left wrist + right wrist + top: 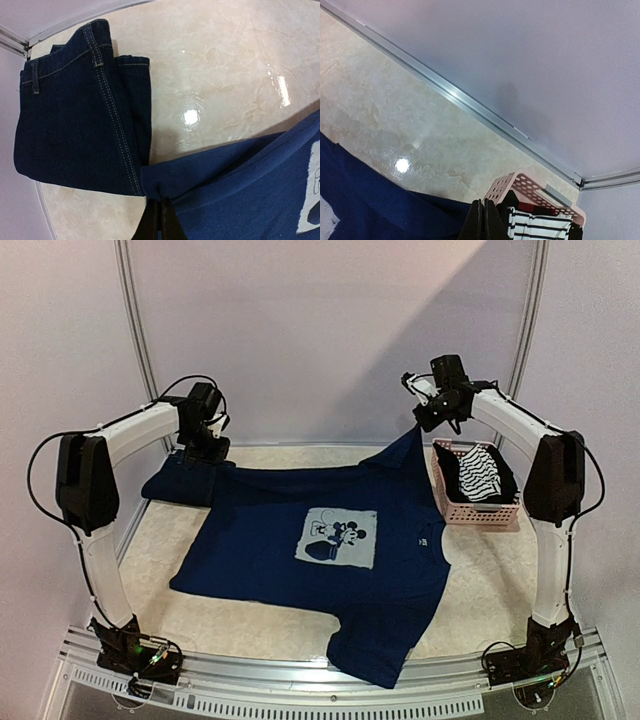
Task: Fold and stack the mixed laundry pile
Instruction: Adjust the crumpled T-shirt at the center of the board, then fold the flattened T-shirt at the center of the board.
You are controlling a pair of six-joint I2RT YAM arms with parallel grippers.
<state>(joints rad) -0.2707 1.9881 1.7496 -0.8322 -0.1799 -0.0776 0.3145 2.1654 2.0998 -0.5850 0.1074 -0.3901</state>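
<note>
T-shirt far corners clamped in left hand and right hand; we risk dragging the touching denim piece or snagging the basket.

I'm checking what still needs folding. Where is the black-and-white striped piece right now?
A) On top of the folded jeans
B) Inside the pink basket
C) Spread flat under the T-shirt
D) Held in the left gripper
B: the striped piece lies inside the pink basket, apart from the T-shirt and the jeans.
</note>
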